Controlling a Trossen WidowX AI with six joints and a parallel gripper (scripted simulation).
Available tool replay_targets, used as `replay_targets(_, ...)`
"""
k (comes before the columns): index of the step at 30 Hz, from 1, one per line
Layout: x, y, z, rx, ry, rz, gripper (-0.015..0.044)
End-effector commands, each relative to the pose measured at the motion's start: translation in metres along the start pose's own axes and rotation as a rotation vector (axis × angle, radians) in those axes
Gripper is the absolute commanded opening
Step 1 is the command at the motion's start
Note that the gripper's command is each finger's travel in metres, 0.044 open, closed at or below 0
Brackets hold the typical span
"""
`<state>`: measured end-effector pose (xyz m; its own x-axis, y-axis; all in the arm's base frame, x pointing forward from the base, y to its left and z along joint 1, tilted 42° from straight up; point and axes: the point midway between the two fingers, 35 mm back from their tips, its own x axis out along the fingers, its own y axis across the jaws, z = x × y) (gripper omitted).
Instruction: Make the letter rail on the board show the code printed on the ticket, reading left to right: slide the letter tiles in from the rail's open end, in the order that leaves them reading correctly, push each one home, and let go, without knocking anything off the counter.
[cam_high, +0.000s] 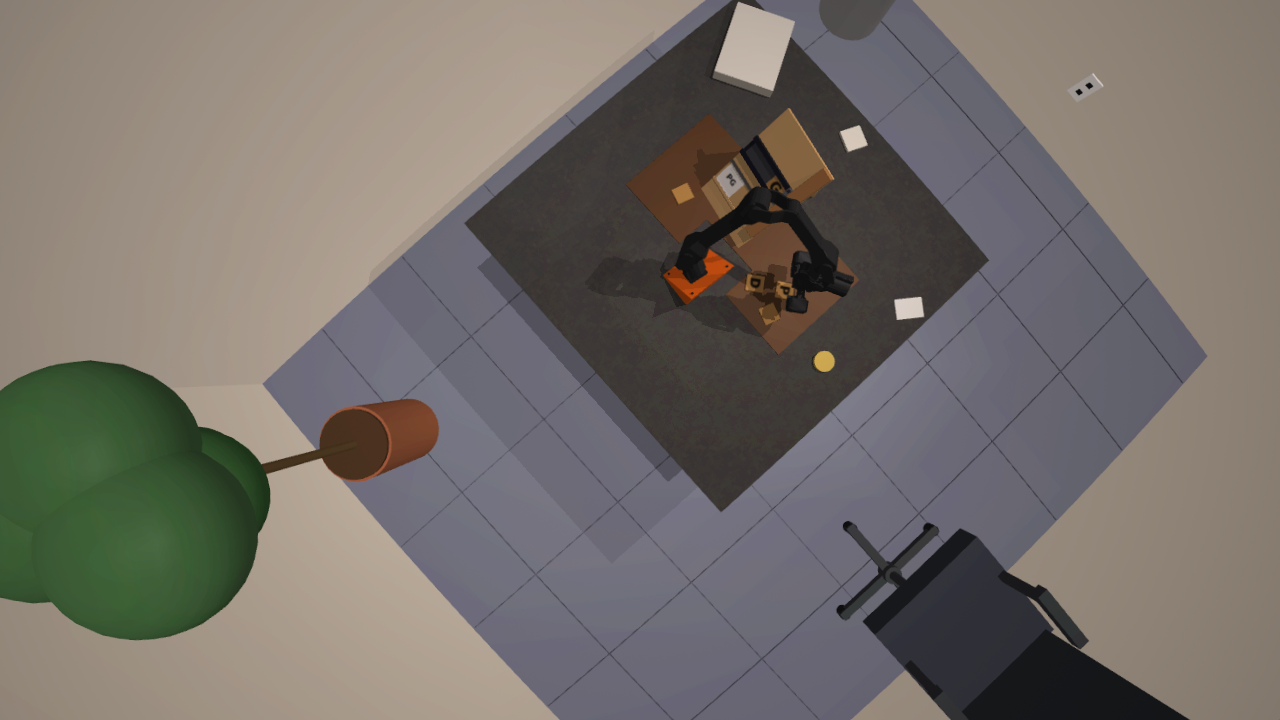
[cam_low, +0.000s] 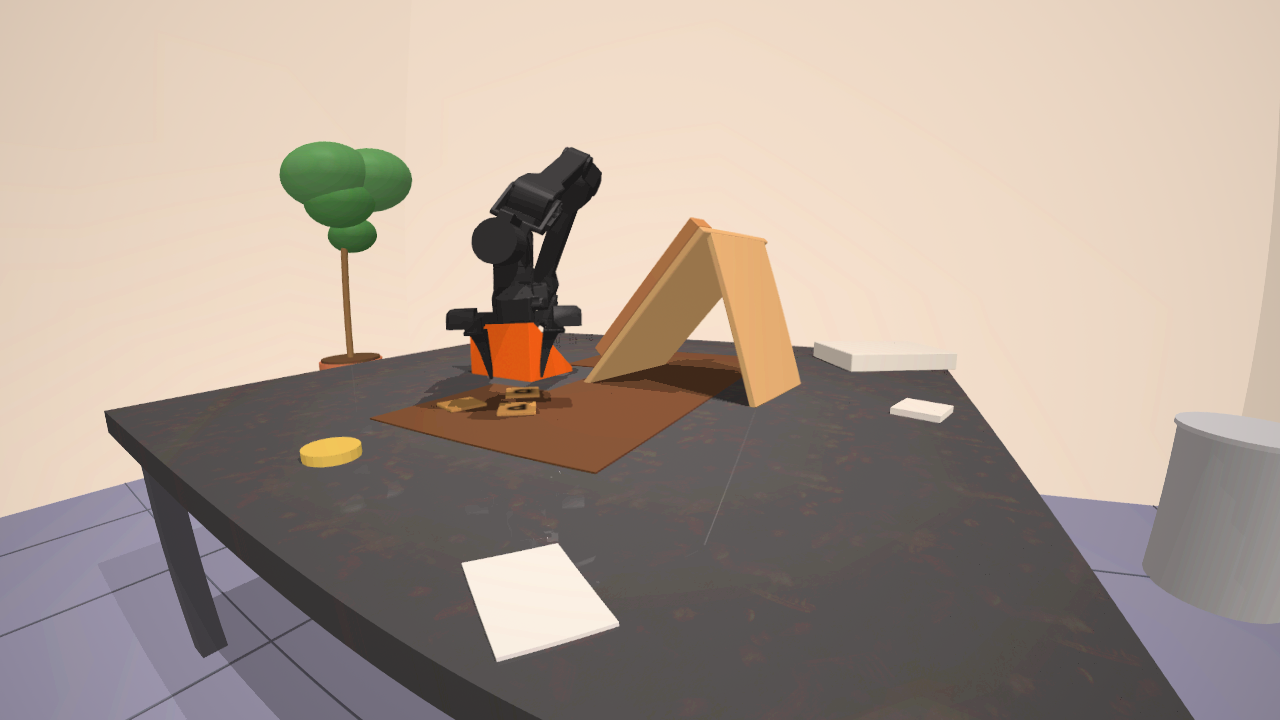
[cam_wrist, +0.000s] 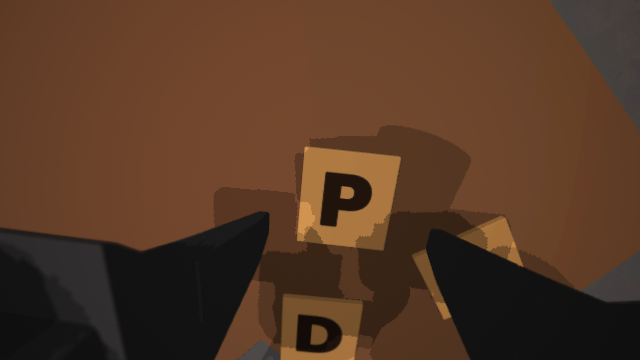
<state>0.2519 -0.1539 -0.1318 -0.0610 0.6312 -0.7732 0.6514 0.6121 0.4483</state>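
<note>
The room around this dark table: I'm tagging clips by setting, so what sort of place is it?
Probably an office or study corner: a black wheeled swivel chair, a potted green tree by plain beige walls, a grey cylindrical bin and grey floor tiles.

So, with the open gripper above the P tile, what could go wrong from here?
The D tile and a blank tile lie close to the P tile. The gripper is open and empty; as it descends, a finger may land on the blank tile or push a neighbour.
</note>
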Motion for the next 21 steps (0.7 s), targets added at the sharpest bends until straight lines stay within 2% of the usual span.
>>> replay_targets(1,0.022,0.000,-0.003,0.009,0.017,0.003,0.0340)
replay_targets(21,0.044,-0.001,-0.003,0.008,0.017,0.004,0.0340)
